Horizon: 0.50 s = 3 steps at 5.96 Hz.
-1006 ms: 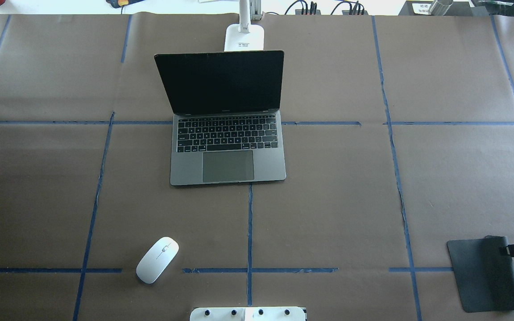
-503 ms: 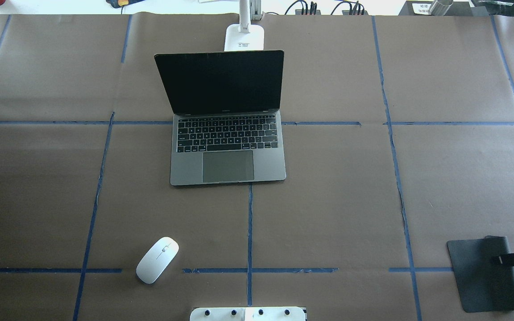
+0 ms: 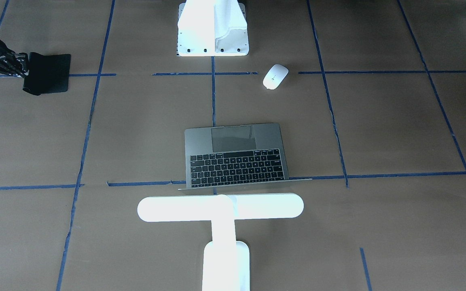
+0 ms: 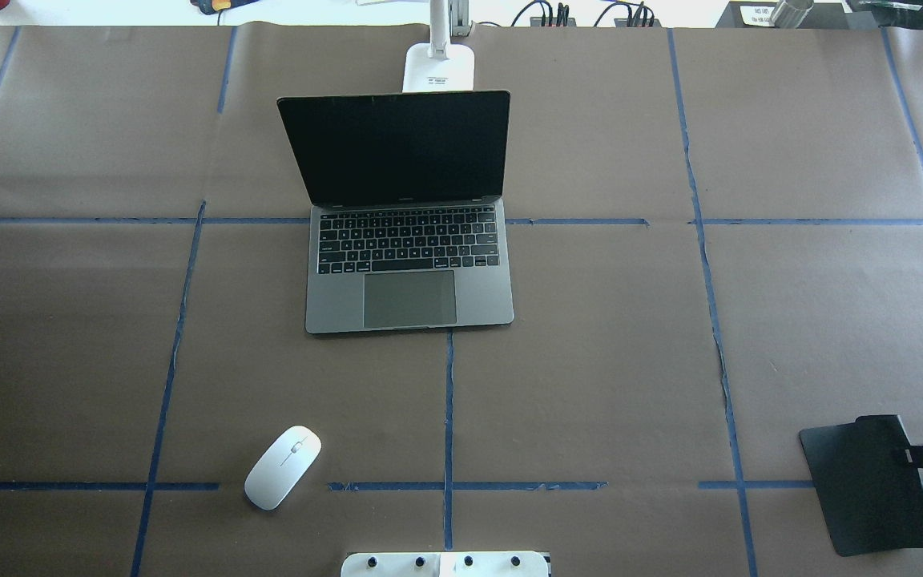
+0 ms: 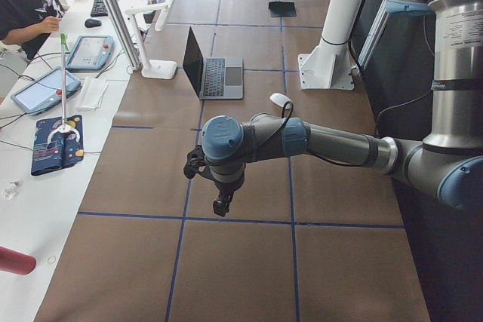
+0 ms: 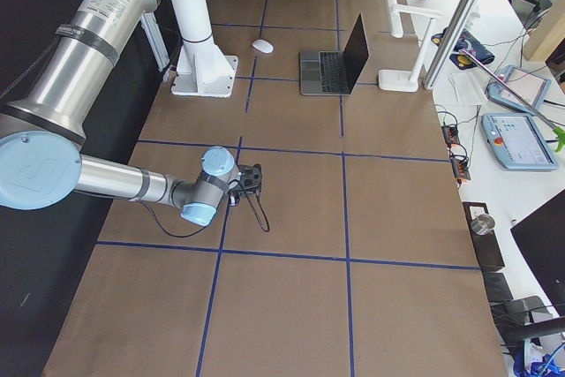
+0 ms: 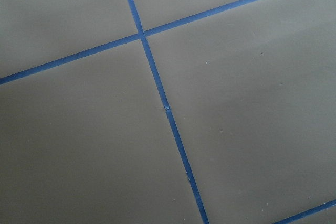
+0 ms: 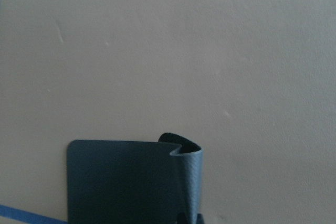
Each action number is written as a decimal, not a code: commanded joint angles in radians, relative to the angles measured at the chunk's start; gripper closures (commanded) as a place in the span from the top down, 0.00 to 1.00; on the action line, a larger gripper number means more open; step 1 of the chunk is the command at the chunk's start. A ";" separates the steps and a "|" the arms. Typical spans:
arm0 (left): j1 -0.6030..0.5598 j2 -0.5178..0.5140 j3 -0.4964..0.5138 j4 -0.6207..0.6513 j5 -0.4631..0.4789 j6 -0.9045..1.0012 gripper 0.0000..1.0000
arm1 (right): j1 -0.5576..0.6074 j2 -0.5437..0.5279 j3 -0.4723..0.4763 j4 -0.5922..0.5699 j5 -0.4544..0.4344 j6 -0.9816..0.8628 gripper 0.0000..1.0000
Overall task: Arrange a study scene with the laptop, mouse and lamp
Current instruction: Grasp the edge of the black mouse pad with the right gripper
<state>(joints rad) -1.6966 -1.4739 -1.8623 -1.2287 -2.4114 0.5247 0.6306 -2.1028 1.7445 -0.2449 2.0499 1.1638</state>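
Overhead looks forward and down from behind the robot; the front camera faces it steeply. Both share the laptop (image 4: 409, 240). End cameras look along the counter (image 5: 226, 269); wrist cameras hang close, the right over a mat (image 8: 126, 182).

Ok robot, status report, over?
Right gripper shut on edge of black flexible mat, corner curled. Left gripper hangs clear, state unclear. Dark grey laptop open, white oval mouse apart, nothing between them.
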 commanded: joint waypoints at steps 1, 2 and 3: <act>0.000 -0.002 -0.001 0.000 -0.002 -0.015 1.00 | 0.236 0.117 0.032 -0.093 0.181 0.004 0.00; 0.000 0.000 -0.003 0.000 -0.002 -0.015 1.00 | 0.291 0.274 0.030 -0.244 0.205 0.007 0.00; 0.000 0.000 -0.012 0.000 -0.002 -0.017 1.00 | 0.299 0.435 0.027 -0.416 0.197 0.008 0.00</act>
<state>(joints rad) -1.6967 -1.4746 -1.8678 -1.2287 -2.4128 0.5097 0.9007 -1.8224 1.7735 -0.5015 2.2387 1.1700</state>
